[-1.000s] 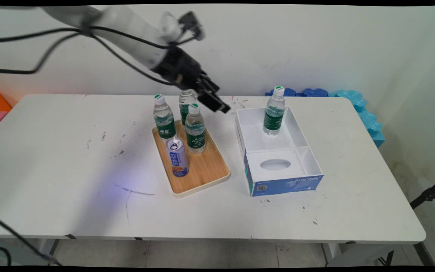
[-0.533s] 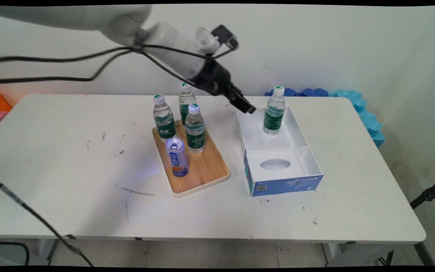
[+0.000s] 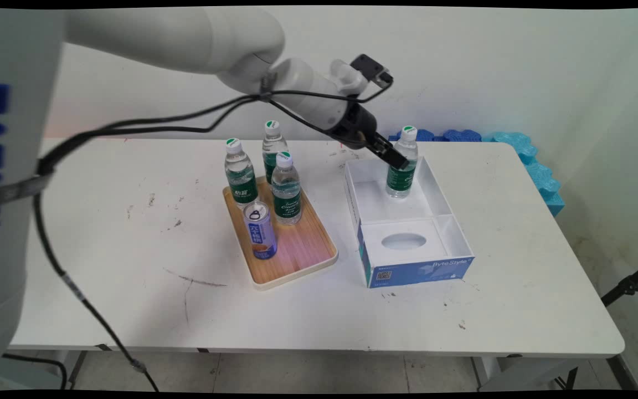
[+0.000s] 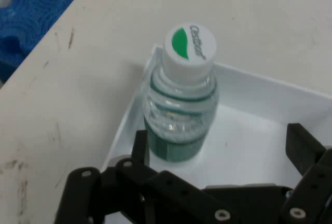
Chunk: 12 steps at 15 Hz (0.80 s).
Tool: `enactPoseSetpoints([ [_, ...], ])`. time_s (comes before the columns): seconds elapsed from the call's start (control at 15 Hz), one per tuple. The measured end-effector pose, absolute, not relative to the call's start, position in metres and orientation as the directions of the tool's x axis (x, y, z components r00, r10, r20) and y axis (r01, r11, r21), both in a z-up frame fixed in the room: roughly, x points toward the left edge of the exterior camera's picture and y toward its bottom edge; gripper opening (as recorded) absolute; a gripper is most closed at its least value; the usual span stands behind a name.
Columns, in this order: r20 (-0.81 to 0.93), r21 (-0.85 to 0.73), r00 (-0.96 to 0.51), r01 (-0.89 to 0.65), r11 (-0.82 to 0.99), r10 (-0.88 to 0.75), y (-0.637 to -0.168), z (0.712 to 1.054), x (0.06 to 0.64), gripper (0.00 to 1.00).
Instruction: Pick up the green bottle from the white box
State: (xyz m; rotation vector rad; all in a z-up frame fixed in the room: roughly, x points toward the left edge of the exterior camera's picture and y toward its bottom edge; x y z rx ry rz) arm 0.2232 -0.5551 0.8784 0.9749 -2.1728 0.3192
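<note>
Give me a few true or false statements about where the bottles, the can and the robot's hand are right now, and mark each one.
1. The hand is open, next to the water bottle standing in the white box. True.
2. That bottle lies on its side. False: it stands upright, its cap on.
3. Three water bottles and one can stand on the wooden tray. True.
4. The can stands at the tray's far end, behind the bottles. False: it is nearer the camera than the bottles.
5. The hand holds a bottle off the table. False: its fingers are spread and hold nothing.
</note>
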Motion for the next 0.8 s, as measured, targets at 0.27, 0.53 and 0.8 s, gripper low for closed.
enactPoseSetpoints([
  [0.27,0.706,0.061,-0.44,-0.743,0.667,-0.555,-0.572,0.858,0.2,1.0],
  [0.53,0.709,0.051,-0.438,-0.75,0.659,-0.553,-0.582,0.845,0.184,1.0],
  [0.8,0.71,0.034,-0.442,-0.756,0.654,-0.548,-0.588,0.836,0.174,0.0],
])
